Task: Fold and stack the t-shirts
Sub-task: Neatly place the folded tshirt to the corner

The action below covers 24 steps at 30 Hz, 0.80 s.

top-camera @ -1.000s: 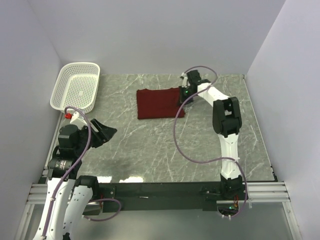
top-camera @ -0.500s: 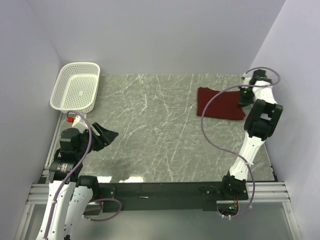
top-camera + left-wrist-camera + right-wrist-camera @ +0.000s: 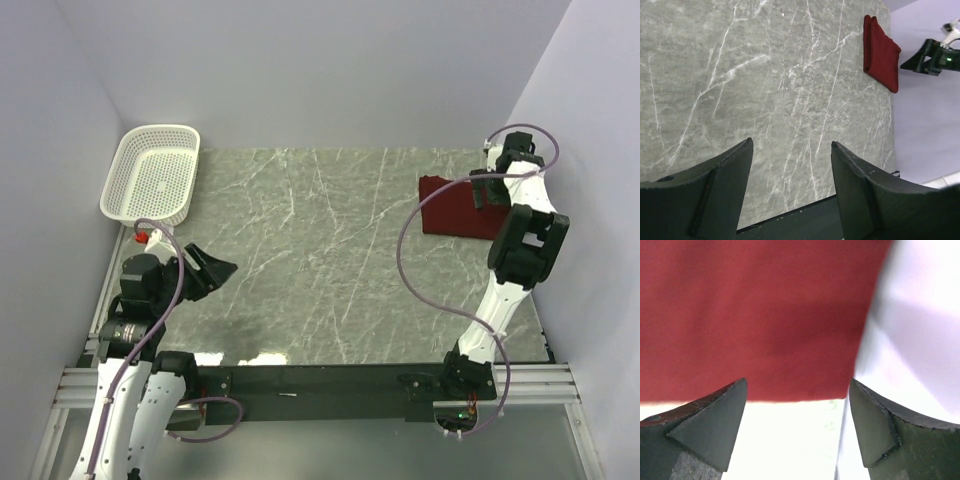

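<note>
One folded maroon t-shirt lies flat at the far right of the marble table, close to the right wall. My right gripper hovers over the shirt's right end. In the right wrist view this gripper is open and empty, with the red cloth just past the fingertips. My left gripper is near the table's left front, far from the shirt. It is open with nothing in it. The left wrist view shows the shirt far off at the top right.
A white mesh basket stands tilted at the far left corner, half off the table. The grey marble table lies between the two arms. Pale walls close in on the left, back and right.
My right arm carried the folded shirt from the back middle of the table to the far right, then opened its jaws and let go. The left arm barely moved.
</note>
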Available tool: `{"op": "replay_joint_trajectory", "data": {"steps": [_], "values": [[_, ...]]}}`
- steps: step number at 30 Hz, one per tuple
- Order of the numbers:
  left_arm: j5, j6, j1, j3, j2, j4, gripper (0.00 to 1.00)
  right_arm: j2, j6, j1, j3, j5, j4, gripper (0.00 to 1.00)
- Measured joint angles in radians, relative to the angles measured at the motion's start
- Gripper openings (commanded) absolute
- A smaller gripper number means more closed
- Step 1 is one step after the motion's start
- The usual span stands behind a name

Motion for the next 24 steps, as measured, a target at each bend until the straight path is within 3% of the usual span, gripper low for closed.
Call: {"op": "replay_joint_trajectory", "data": {"steps": [7,9,12,14,19,24], "values": [[-0.006,0.028,0.0,0.056,0.108,0.066,0.87,-0.344,-0.061,0.037,-0.235,-0.262,-0.003,0.92],[-0.022,0.035,0.0,0.066,0.172,0.111,0.99,-0.496,-0.054,0.064,-0.354,-0.345,0.027,0.92],[-0.092,0.048,0.015,0.1,0.29,0.134,0.99,-0.708,-0.014,0.098,-0.527,-0.436,0.089,0.93],[-0.128,0.062,0.059,0.117,0.354,0.148,0.99,-0.845,0.033,0.103,-0.638,-0.461,0.139,0.99],[-0.197,0.122,0.187,0.16,0.397,0.15,1.0,-1.125,0.22,0.068,-0.834,-0.357,0.26,1.0],[-0.287,0.221,0.19,0.193,0.357,0.153,0.99,-1.326,0.415,0.04,-0.93,-0.166,0.349,1.0]]}}
